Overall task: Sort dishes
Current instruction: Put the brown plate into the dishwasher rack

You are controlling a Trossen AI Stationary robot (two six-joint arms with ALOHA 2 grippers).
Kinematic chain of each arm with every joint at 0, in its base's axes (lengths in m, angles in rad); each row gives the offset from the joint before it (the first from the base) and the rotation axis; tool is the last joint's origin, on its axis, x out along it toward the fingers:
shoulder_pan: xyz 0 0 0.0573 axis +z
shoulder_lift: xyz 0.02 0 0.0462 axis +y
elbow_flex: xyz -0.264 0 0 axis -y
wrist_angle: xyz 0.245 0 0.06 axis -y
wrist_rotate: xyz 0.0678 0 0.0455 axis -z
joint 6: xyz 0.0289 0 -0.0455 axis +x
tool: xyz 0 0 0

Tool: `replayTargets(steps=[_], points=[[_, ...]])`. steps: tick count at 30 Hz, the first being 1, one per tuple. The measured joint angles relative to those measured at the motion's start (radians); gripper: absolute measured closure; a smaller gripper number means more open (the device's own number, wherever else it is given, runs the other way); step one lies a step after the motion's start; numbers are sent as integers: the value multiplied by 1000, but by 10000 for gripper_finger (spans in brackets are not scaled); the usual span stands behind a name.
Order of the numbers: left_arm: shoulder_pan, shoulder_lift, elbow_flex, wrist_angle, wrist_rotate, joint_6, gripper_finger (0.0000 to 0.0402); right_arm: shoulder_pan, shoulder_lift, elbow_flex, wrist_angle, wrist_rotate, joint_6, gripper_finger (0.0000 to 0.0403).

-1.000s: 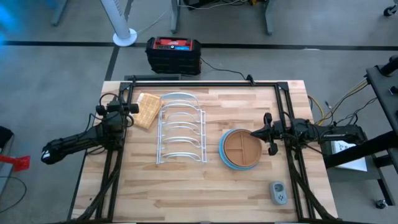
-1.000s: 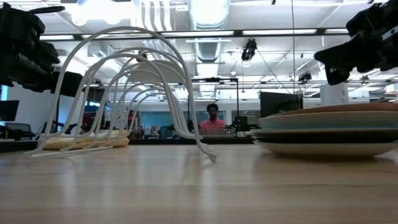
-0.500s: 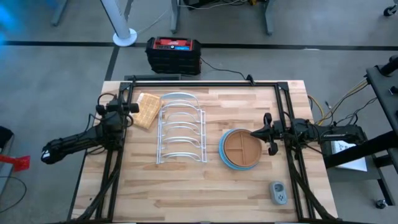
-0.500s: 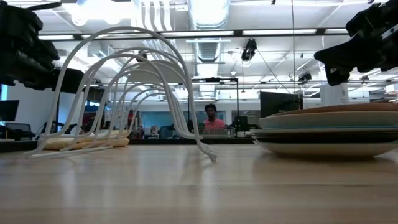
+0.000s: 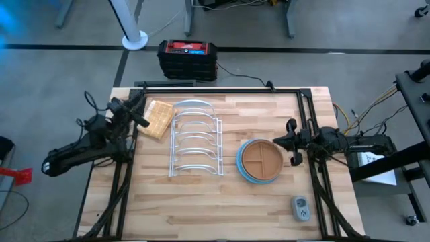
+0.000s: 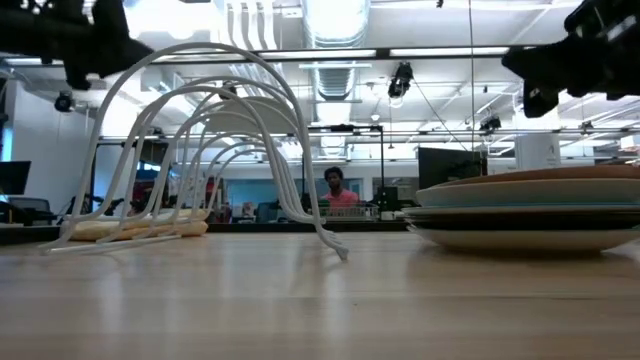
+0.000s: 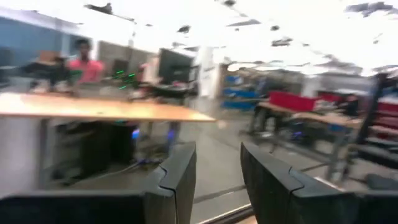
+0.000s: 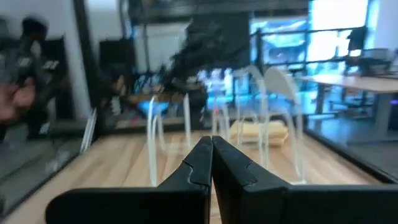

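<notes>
Sitting right of centre in the high view, the stack of round plates [image 5: 259,162] rests on the pale wooden counter [image 5: 201,208], with a brown wooden divided plate [image 5: 261,160] on top and the rim of a light blue plate [image 5: 240,163] showing under it on the left side. In the low view the same stack [image 6: 530,208] lies flat at the right edge of the frame, an off-white plate at the bottom. The other plates in the pile cannot be told apart.

The right gripper [image 5: 280,142] hovers just beside the stack's upper right rim, above the counter and not touching a plate; the right wrist view shows its two dark fingers [image 8: 193,165] pressed together with nothing between them. The left gripper [image 5: 139,119] is at the upper left of the high view, near the counter's left edge and close to the tan waffle-textured rectangular block [image 5: 158,119]; its fingers [image 7: 177,180] stand apart and hold nothing.

A white wire dish rack [image 5: 195,138] stands in the middle of the counter, between the block and the plates, with no plate in it. A small grey device [image 5: 301,208] lies at the lower right of the counter. Off the counter at the top of the high view sits a black and red box [image 5: 187,57] on the floor. A person [image 6: 336,190] shows far back in the low view.
</notes>
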Motion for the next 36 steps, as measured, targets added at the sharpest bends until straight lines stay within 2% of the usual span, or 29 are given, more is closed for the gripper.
replayTargets(steps=[6,13,18,24,29,36], points=[[0,17,99,-1,2,2,286,0,1,0,-10,239,104,403],[1,31,235,-33,-42,-7,286,0,17,0,-65,305,248,403],[2,55,247,-65,-4,-68,286,-4,84,0,-65,383,296,403],[1,127,216,-71,-11,-34,286,-9,195,12,-46,410,396,403],[1,180,198,-85,-35,-7,286,-9,325,75,-60,407,426,403],[1,241,172,-160,-32,-51,286,-8,535,281,-316,404,474,403]])
